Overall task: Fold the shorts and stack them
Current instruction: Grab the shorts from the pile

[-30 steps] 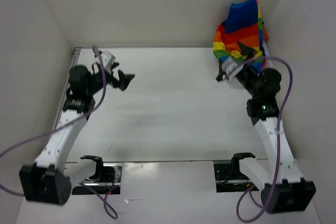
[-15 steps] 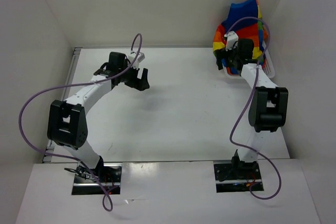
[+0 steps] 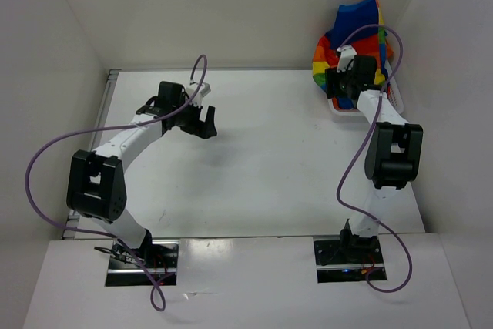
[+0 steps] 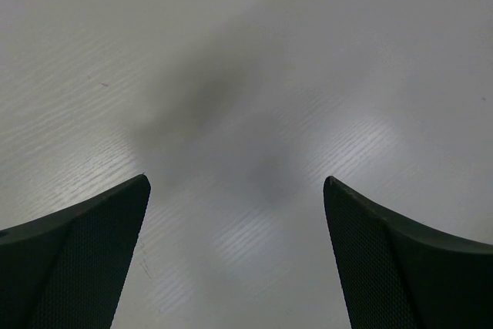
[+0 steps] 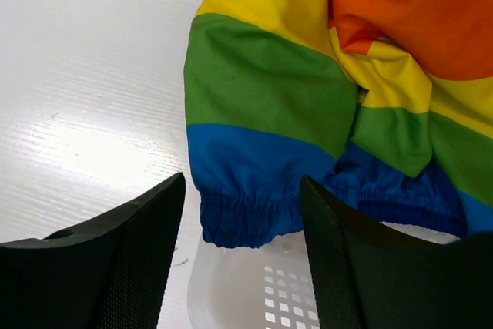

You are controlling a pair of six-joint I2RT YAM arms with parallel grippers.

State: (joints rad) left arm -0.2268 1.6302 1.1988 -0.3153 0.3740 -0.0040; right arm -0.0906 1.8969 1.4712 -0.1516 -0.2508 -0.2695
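Right gripper [image 5: 243,184] stands with its jaws partly spread on either side of the blue elastic cuff [image 5: 250,217] of the shorts [image 5: 262,90]. A sliver of gap shows beside one finger, so by the wrist view nothing is pinched yet. Left gripper [image 4: 235,182] hangs spread wide over the bare table [image 3: 269,159], toward 10 o'clock in the top view, and holds nothing.

The shorts lie heaped in the white mesh basket [image 5: 254,290] at the table's 1 o'clock corner. They spill over its rim, with the cuffed leg hanging at 6 o'clock of the heap in the right wrist view.

The cloth looks soft, light and limp. It is likely to sag, trail and unfold as it is lifted, and a dragging fold could catch on the basket's rim and tug the light basket along. It is neither fragile nor stiff. The gathered cuff is the best place to take hold, because its bunched elastic gives the fingers something thick to bite on. Spreading the shorts flat afterwards will probably need a second hold on another edge.

Count: one pair of shorts, one basket, two grippers
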